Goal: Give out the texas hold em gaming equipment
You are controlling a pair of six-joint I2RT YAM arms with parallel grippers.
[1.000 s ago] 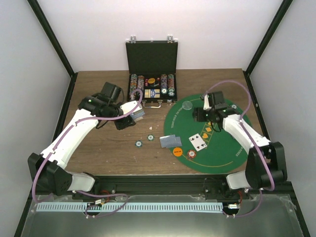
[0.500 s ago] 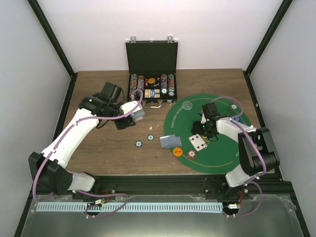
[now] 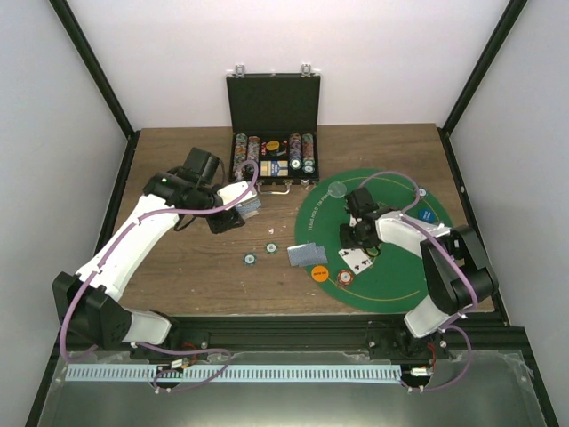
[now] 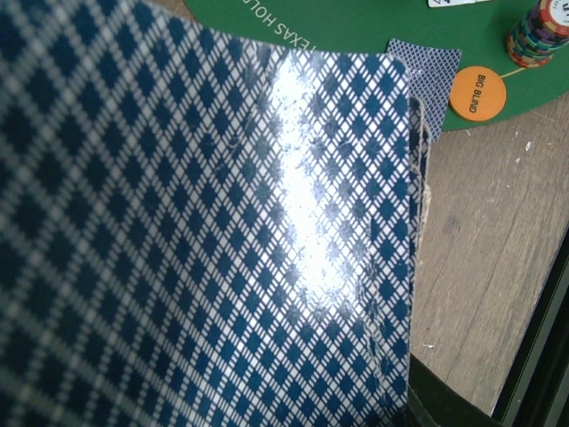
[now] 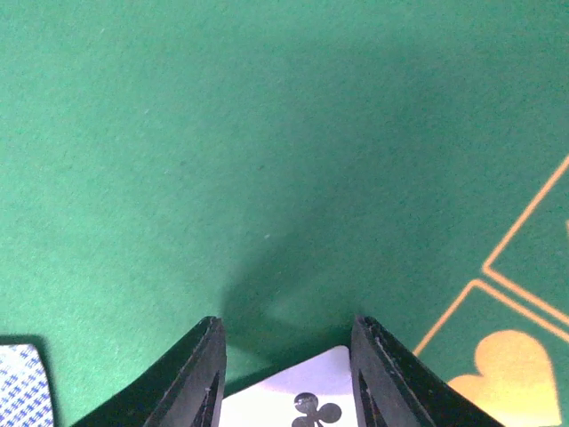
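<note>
Right fingers (image 5: 197,378) are noted moderately apart, set on either side of the top edge of a face-up club card (image 5: 307,405) lying flat on the green felt mat (image 5: 267,133); no grip on it is seen. Left gripper (image 3: 248,208) is closed on a stack of blue-backed cards (image 4: 204,231), held above the wooden table (image 3: 196,276) near the black case (image 3: 273,105). An orange disc (image 4: 476,93) and a chip stack (image 4: 536,36) are recorded at the mat's edge.
</note>
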